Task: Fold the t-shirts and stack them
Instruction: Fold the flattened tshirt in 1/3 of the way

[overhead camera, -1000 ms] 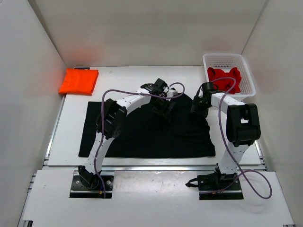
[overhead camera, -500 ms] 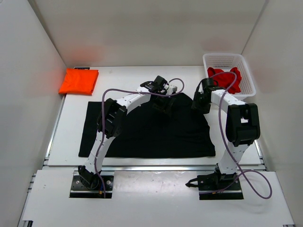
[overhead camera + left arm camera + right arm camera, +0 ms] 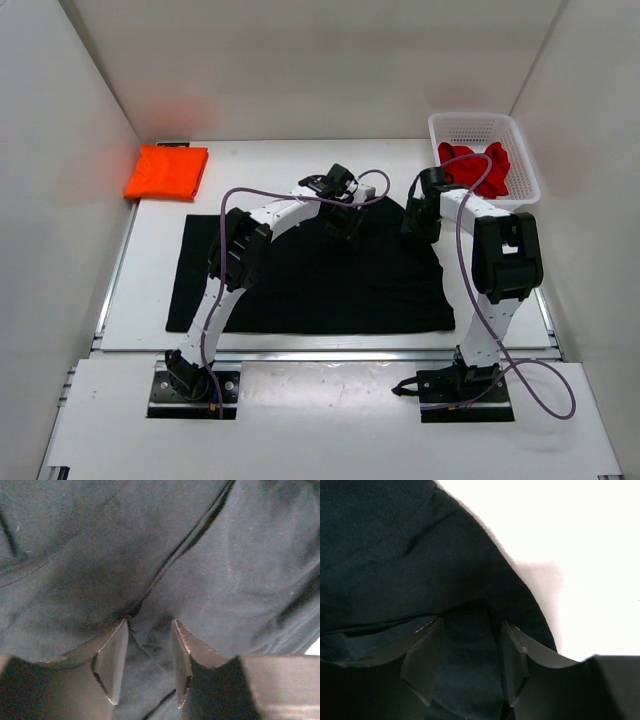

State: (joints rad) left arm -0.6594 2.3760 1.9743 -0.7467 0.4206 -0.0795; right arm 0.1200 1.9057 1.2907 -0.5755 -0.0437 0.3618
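Across the bench [image 3: 300,165] lies the black t-shirt [image 3: 320,290]; the right hand [image 3: 472,622] is closing over cloth near its 1 o'clock edge, the left hand [image 3: 149,622] straddles cloth at 12 o'clock, whether gripping I cannot tell.

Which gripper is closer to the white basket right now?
Right. The right gripper is just left of the basket, on the black t-shirt; the left gripper is farther left.
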